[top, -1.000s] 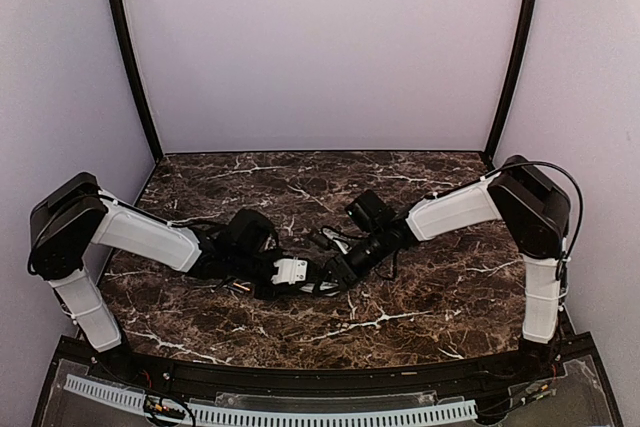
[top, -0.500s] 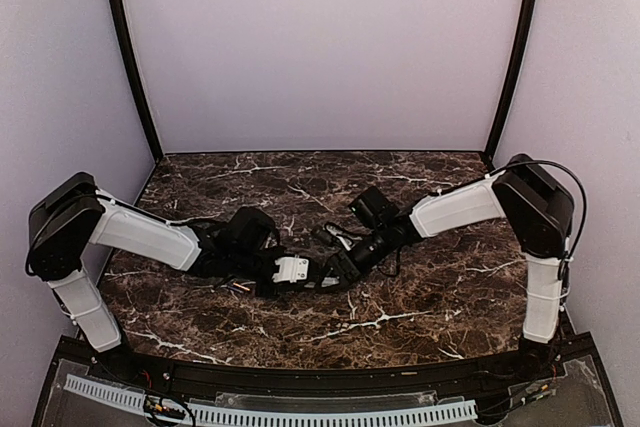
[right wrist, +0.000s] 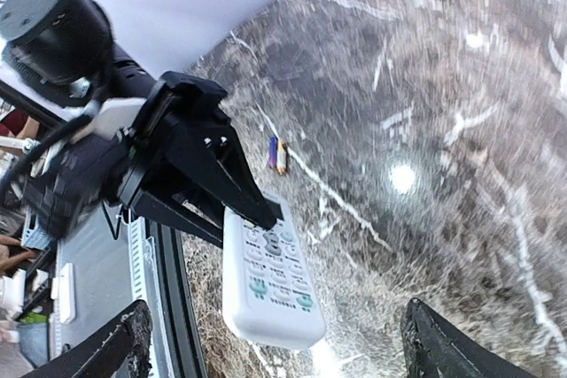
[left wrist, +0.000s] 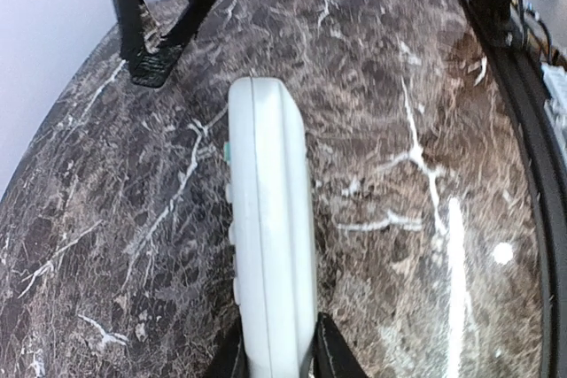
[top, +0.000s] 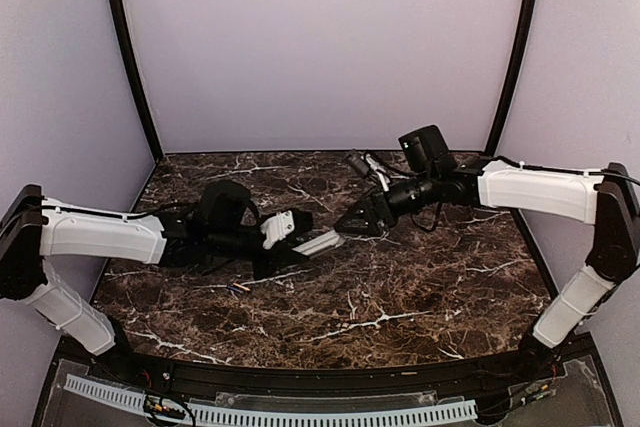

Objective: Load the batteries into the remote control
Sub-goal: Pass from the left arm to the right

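remote control [top: 318, 243]: held clear of the table [top: 430, 297], over its middle, a little left of centre. the button face is turned toward the right wrist view. the battery bay is not seen.
left claw [left wrist: 275, 356]: closed narrow on one end of the remote control, with one finger laid on the button face and the other judged to be on the back.
right claw [top: 353, 223]: spread wide with nothing between the fingers, near the free end of the remote control but apart from it.
batteries [right wrist: 277, 155]: lying on the table toward its front edge, left of centre, well apart from both claws. they appear to lie side by side.
handling, remote control: judged light, stiff and smooth-shelled. a pivot is likely under a pinch at one end, so the long side edges are preferred, with the back left uncovered.
handling, batteries: judged hard, round and prone to rolling. each is best pinched across mid-barrel, one at a time.
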You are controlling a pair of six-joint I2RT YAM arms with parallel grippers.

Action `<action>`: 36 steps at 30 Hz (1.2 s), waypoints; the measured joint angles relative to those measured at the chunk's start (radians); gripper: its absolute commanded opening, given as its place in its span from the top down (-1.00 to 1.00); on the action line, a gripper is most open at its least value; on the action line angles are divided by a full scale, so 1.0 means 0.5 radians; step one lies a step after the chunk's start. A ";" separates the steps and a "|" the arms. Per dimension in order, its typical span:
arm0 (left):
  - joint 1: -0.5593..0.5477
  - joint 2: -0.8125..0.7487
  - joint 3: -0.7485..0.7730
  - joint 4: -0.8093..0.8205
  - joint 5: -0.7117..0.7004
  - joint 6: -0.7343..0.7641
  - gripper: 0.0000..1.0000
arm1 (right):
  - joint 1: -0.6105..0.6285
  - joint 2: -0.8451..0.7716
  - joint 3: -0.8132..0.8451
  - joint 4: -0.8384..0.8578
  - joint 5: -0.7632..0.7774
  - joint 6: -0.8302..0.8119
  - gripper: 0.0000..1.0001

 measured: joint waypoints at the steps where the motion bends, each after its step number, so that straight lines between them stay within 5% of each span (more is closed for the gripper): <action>1: 0.000 -0.049 0.000 0.024 0.017 -0.101 1.00 | -0.002 -0.069 -0.006 0.002 0.011 -0.031 -0.87; 9: -0.001 -0.366 -0.051 0.485 0.250 -1.043 1.00 | -0.002 -0.403 -0.034 0.072 -0.072 -0.173 -0.73; 13: -0.001 -0.418 -0.053 0.578 0.311 -1.226 1.00 | -0.002 -0.435 -0.027 0.153 -0.182 -0.162 -0.52; 29: -0.006 -0.434 -0.053 0.714 0.456 -1.405 1.00 | 0.152 -0.391 -0.023 0.617 -0.359 0.008 0.18; 36: -0.007 -0.434 -0.053 0.719 0.499 -1.408 1.00 | 0.170 -0.361 -0.023 0.649 -0.389 0.045 0.18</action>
